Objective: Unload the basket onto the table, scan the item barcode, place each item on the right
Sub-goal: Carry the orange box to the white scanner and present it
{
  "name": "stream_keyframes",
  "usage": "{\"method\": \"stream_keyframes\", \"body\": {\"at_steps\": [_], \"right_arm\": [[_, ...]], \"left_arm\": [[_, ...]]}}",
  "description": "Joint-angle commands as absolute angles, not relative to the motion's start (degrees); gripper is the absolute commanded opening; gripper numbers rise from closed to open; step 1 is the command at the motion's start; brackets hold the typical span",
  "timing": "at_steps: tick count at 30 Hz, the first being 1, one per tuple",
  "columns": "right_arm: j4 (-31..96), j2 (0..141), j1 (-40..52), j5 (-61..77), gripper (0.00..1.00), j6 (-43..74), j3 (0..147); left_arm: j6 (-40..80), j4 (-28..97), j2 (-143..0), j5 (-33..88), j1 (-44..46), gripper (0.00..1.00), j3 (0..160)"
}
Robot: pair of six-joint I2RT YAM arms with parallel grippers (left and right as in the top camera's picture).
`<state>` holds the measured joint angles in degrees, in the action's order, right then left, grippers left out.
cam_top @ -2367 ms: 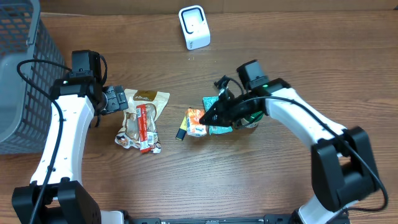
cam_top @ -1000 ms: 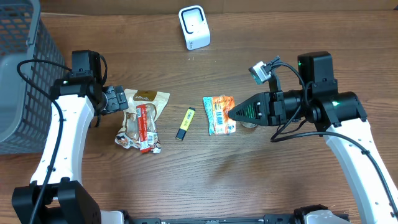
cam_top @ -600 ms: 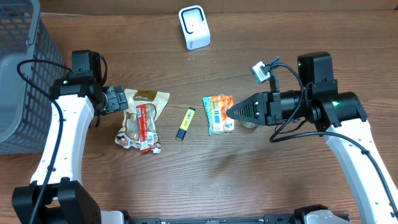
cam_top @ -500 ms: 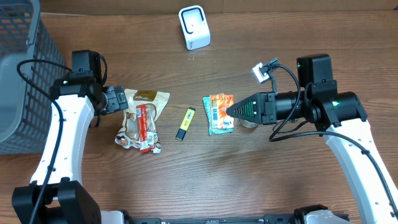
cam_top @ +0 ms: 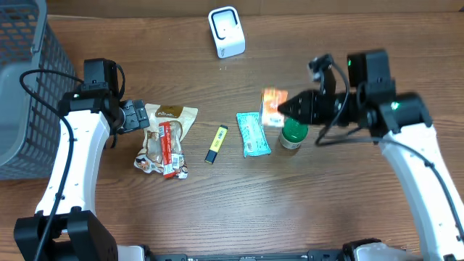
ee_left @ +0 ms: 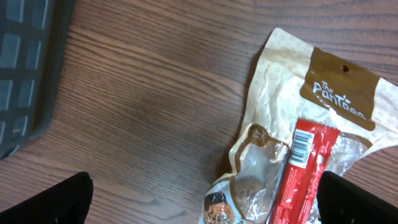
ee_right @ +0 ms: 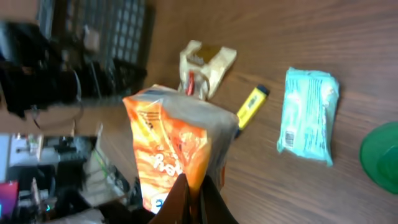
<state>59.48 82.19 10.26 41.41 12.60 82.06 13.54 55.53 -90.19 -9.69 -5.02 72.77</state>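
In the right gripper (cam_top: 281, 110), squeezed tight between shut fingers: a crinkly orange plastic snack bag (cam_top: 272, 99), the thing to scan. Up off the brown wooden table (cam_top: 326, 210), close to a round green plastic lid (cam_top: 292, 133). Wrinkled and shiny in the right wrist view, pinched at one edge. Well apart from the small white boxy scanner (cam_top: 226, 31) at the far side.

Flat on the wood nearby: a soft teal rectangle packet (cam_top: 252, 134), then a thin yellow plastic marker (cam_top: 215, 143). Further left, a tan pouch (cam_top: 171, 116) with a shiny red stick wrapper (cam_top: 167, 148) on top.

Left gripper (cam_top: 138, 116) wide open, holding nothing, just beside the pouch. Past that, a grey plastic basket (cam_top: 22, 87) with a grid wall.
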Motion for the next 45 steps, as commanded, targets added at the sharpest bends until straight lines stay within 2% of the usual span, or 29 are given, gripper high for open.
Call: {"method": "stream_keyframes", "body": {"at_steps": [1,6,10,14,20,29,35,45], "right_arm": [[65.47,88.64,11.51,34.52,0.03,13.06,99.11],[74.17,99.53,14.74,25.17,0.03,11.25,122.85],[71.88,105.45,18.52,13.02,0.03,7.16,132.51],[63.2,108.81,22.92,-2.09,0.04,0.97,132.35],[54.0,116.22,26.09,-14.41,0.04,-11.14,132.35],[40.69,130.5,26.74,-18.61,0.04,-23.53,132.35],[30.02,137.93,27.66,-20.05,0.04,-38.06,132.33],[19.97,142.61,29.63,-24.4,0.04,-43.83,132.33]], "left_arm": [[13.76,55.44,-90.65,-10.28,-5.23,1.0,73.06],[13.76,55.44,-90.65,-10.28,-5.23,1.0,73.06],[13.76,55.44,-90.65,-10.31,-5.23,1.0,73.06],[13.76,55.44,-90.65,-10.31,-5.23,1.0,73.06],[13.76,55.44,-90.65,-10.31,-5.23,1.0,73.06],[13.76,55.44,-90.65,-10.31,-5.23,1.0,73.06],[13.76,55.44,-90.65,-10.31,-5.23,1.0,73.06],[13.76,55.44,-90.65,-10.28,-5.23,1.0,73.06]]}}
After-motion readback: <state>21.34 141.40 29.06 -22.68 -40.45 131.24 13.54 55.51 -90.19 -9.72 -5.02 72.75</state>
